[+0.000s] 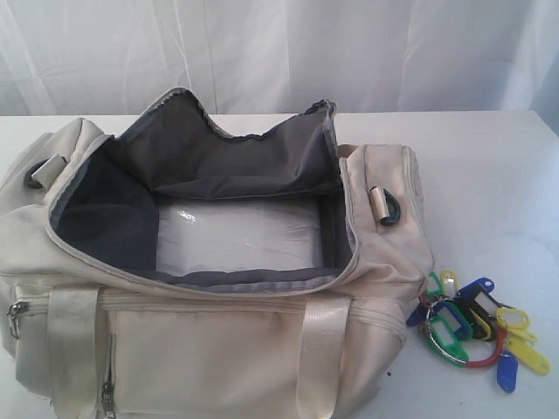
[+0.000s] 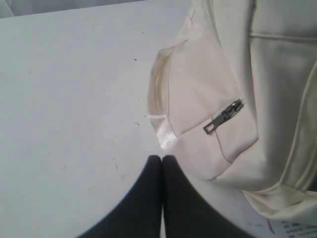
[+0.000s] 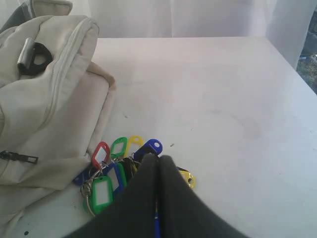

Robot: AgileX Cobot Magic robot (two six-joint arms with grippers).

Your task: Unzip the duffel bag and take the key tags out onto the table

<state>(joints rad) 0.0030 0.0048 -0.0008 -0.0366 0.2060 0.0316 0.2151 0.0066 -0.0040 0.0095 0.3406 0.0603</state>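
The duffel bag stands unzipped on the table, its flap folded back and the dark grey lining showing. On the tabletop by the bag's right end lie the key tags, a bunch in red, blue, green and yellow. Neither gripper shows in the exterior view. My right gripper is shut, its fingers pressed together above the key tags with nothing held. My left gripper is nearly shut, over bare table beside the bag's end.
A pale glossy sheet lies on the bag's floor. Black strap rings sit at the bag's ends. A metal zip pull hangs on the end pocket near the left gripper. White curtain hangs behind the table.
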